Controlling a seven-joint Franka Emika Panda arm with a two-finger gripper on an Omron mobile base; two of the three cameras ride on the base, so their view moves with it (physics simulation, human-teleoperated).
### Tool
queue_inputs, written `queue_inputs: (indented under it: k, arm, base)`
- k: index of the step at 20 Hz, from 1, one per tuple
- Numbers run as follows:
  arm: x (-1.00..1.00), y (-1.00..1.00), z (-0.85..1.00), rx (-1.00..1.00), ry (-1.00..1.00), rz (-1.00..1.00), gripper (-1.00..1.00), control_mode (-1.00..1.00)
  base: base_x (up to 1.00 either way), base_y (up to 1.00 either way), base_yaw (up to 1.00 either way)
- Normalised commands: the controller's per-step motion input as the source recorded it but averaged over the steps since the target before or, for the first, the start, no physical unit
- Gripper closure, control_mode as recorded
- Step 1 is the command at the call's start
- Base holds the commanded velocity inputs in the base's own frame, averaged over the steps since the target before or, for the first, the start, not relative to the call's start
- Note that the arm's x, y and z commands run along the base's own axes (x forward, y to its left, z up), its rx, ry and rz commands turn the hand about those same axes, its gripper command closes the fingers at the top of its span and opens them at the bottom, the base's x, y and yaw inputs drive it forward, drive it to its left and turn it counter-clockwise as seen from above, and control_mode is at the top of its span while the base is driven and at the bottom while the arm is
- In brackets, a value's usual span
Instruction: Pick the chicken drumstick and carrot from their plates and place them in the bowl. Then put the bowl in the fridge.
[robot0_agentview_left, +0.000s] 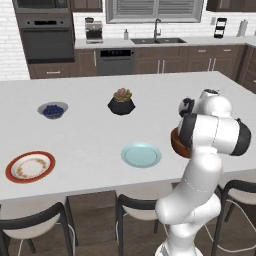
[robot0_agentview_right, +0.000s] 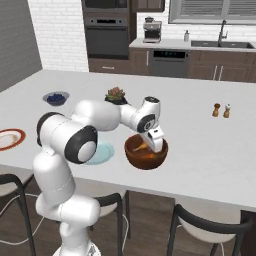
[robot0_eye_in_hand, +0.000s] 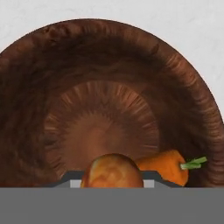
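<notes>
Gripper (robot0_agentview_right: 152, 145) down in the bowl (robot0_agentview_right: 146, 159)

Claw state, can't tell. Drumstick (robot0_eye_in_hand: 113, 171) and carrot (robot0_eye_in_hand: 164, 166) lie inside; blue plate (robot0_agentview_left: 141, 154) beside, plant pot (robot0_agentview_left: 121, 105) behind.

The pincer (robot0_agentview_right: 155, 141) is sitting low inside the bowl (robot0_agentview_right: 146, 156), and the bowl's wall is enclosing it on all sides, leaving the way upward open. Inside the bowl, the chicken drumstick (robot0_eye_in_hand: 112, 171) is lying directly at the fingertips and the carrot (robot0_eye_in_hand: 166, 166) is lying just beside it, while the rest of the bowl floor is lying bare. On the surface (robot0_agentview_right: 200, 140), the pale blue plate (robot0_agentview_left: 141, 154) is lying just beside the bowl, partly under the arm. The plant pot (robot0_agentview_left: 121, 102) is standing behind it. Two shakers (robot0_agentview_right: 221, 110) are standing close together.
</notes>
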Motion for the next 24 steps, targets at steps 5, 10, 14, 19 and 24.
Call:
queue_inputs:
  k: [5, 10, 14, 19, 24]
  arm:
    - [0.17, -0.03, -0.29, -0.02, 0.0, 0.0, -1.0, -1.0]
    - [0.0, 0.0, 0.0, 0.0, 0.0, 0.0, -1.0, -1.0]
    - [-0.24, -0.09, 0.18, 0.0, -0.07, 0.0, -1.0, -1.0]
    - [-0.82, -0.31, 0.44, 0.01, -0.03, 0.0, -1.0, -1.0]
    - [-0.31, -0.32, 0.15, 0.0, 0.01, 0.0, -1.0, -1.0]
  base:
    - [0.0, 0.0, 0.0]
    - [0.0, 0.0, 0.0]
    - [0.0, 0.0, 0.0]
    - [0.0, 0.0, 0.0]
    - [0.0, 0.0, 0.0]
